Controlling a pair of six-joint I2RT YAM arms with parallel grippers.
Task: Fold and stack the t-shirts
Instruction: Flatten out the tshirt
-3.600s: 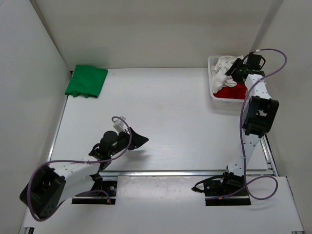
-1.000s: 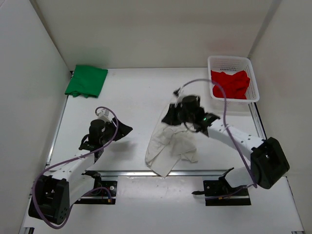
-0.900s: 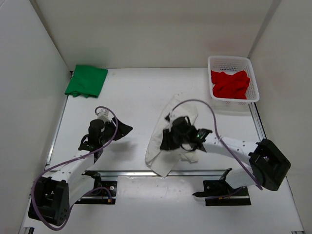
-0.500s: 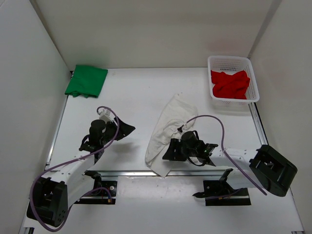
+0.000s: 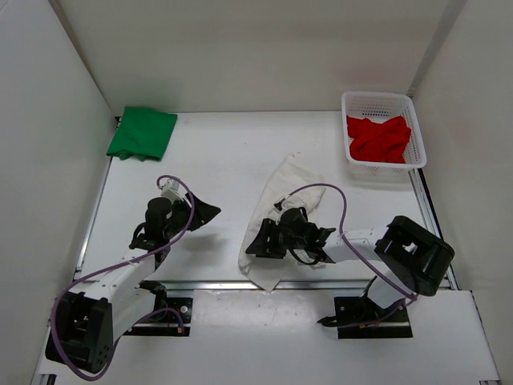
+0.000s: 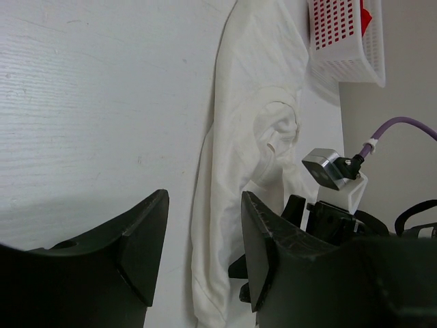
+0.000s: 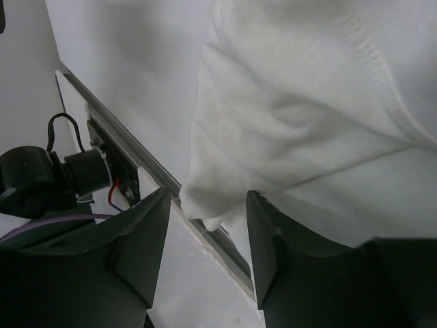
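The step in hand was judged to be the laying flat of the crumpled white cloth t-shirt [image 5: 290, 183], so that it could be folded. The left fingers [image 5: 205, 212] were seen apart and empty, held over the bare white desk [image 5: 224, 152] left of centre and apart from the cloth. They would best be brought across to the shirt's left edge. The right fingers [image 5: 258, 245] were also seen apart, clamped on nothing, low over the shirt's lower end at the bottom centre of the top view. A single layer at the hem or a shoulder should be taken by each arm rather than a bunched handful. The two should then be drawn apart evenly, so that the creases are pulled out. In the right wrist view the cloth's lower corner was seen right at the desk's near rail, so it would be wisely drawn inward before any fold.

The bright green cloth t-shirt [image 5: 143, 133] was found folded at the upper left of the desk. The white shirt was stretched in a long, narrow, slanted strip through the middle of the frame, rumpled and doubled over itself. The red cloth t-shirt [image 5: 381, 138] was heaped in the white plastic mesh basket [image 5: 377, 97] at the upper right, not yet taken out.
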